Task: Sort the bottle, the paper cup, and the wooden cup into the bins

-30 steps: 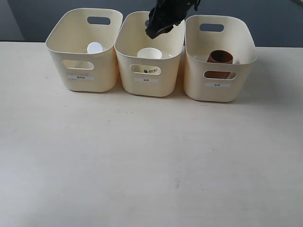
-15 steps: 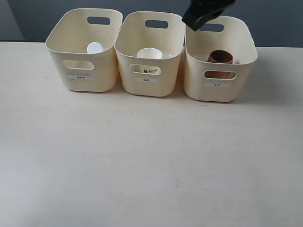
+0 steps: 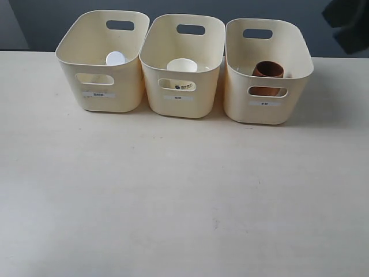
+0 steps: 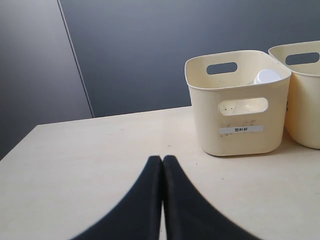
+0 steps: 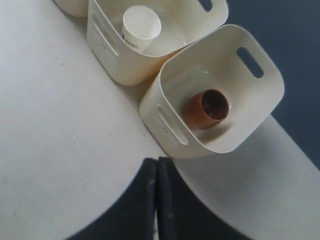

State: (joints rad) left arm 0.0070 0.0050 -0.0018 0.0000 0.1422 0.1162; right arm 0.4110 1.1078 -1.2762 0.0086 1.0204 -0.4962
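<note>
Left fingers pressed together, empty, well above table; right fingers likewise, high beyond the right tub. Broad table surface on the near side. Far row, three cream plastic tubs: left holds white-capped clear plastic bottle; middle, white paper cup; right, reddish-brown wooden cup. Right wrist and exterior views look down into both cups.

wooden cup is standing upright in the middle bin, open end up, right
No. The wooden cup stands upright, open end up, in the right-hand bin, not the middle bin, which holds the paper cup. The exterior view shows it.
</note>
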